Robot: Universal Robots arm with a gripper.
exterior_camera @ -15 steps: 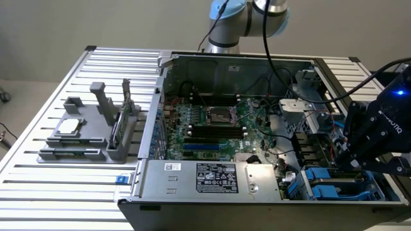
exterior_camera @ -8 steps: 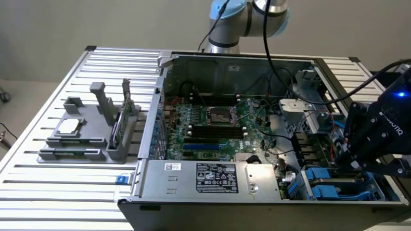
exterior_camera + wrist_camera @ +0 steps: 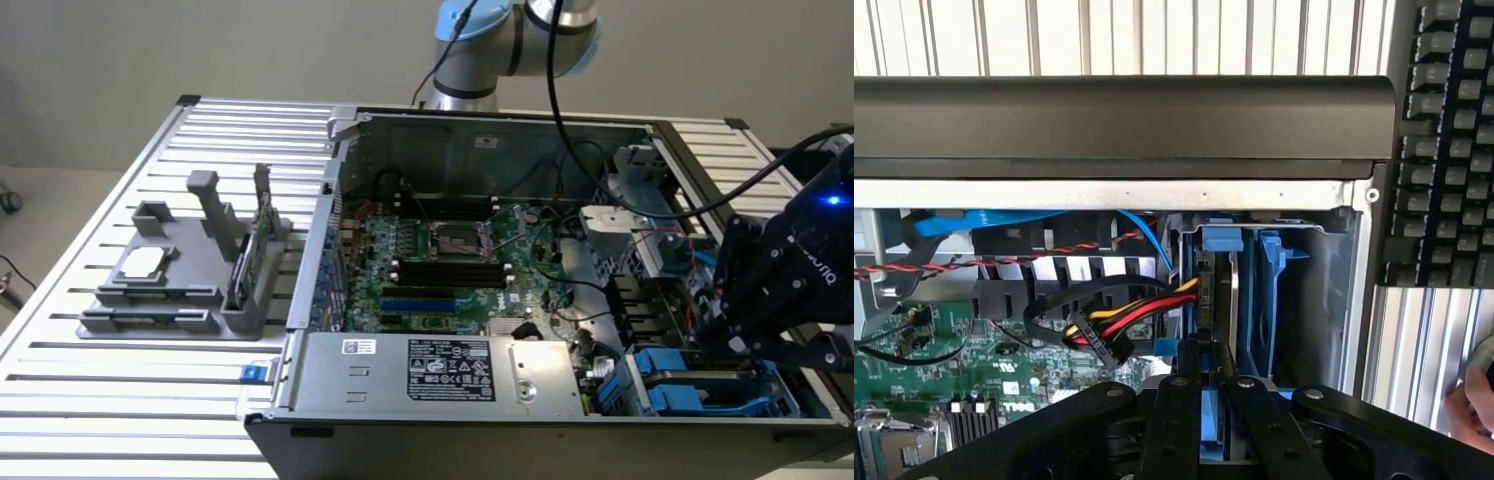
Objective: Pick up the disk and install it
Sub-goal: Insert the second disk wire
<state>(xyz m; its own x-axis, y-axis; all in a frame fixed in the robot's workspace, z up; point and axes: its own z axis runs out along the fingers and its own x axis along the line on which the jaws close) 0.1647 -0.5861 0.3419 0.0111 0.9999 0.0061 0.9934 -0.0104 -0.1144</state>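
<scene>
Even light, perhaps slight blur

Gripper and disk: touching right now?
Touching. In the wrist view the gripper fingers close on the edge of the disk, which stands upright in the blue drive bay, with no gap visible between them.

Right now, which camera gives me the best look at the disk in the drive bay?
The wrist view: the disk stands edge-on in the blue bay directly beyond the gripper, whose fingers are closed on it. The exterior view shows blue rails in the bay, with the gripper covering the disk.

Slatted metal table (image 3: 120, 400) before plain beige wall (image 3: 200, 50).
</scene>
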